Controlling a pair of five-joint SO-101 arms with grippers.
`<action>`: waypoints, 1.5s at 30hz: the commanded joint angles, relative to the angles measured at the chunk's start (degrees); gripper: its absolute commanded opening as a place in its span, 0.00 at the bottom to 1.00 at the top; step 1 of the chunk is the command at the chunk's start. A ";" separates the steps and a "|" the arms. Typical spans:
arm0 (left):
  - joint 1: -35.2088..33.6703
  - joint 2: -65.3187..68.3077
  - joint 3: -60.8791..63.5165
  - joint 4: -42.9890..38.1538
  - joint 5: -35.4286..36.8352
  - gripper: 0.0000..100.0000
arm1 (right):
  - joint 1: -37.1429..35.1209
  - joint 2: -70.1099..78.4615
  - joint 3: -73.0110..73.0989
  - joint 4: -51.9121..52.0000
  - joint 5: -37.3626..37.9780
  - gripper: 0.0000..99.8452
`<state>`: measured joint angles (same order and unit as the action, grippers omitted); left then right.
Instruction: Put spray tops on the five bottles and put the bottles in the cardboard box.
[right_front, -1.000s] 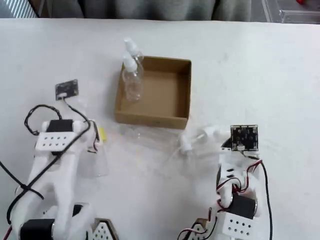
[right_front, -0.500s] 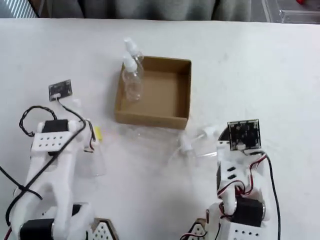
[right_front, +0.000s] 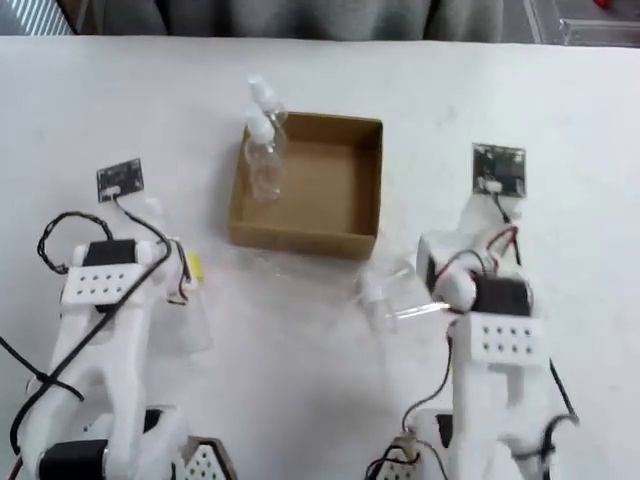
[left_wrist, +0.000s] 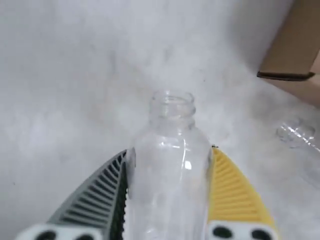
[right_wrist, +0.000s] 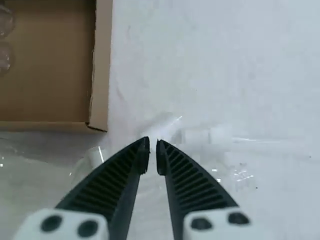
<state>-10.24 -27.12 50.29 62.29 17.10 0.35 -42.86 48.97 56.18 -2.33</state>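
cardboard box (right_front: 335, 195) holds two spray-topped bottles (right_front: 264, 165).

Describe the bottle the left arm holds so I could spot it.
Find the cardboard box mid-table, then the arm to its left. The clear bottle sits in that left gripper; unlike the two bottles in the box, its neck is open, with no spray top.
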 joint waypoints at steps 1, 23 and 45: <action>-0.66 -2.15 -2.11 -0.62 -0.53 0.02 | -3.65 8.75 -5.54 0.40 -4.31 0.01; -0.31 -2.15 -2.11 -0.70 -3.52 0.02 | -3.38 32.40 -14.42 -2.95 -16.88 0.18; -0.31 -2.15 -1.67 -1.23 -3.52 0.02 | -2.86 44.44 -18.81 -6.20 -22.59 0.18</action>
<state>-10.24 -27.12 50.29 61.76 14.02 -3.34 0.57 33.58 49.14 -24.31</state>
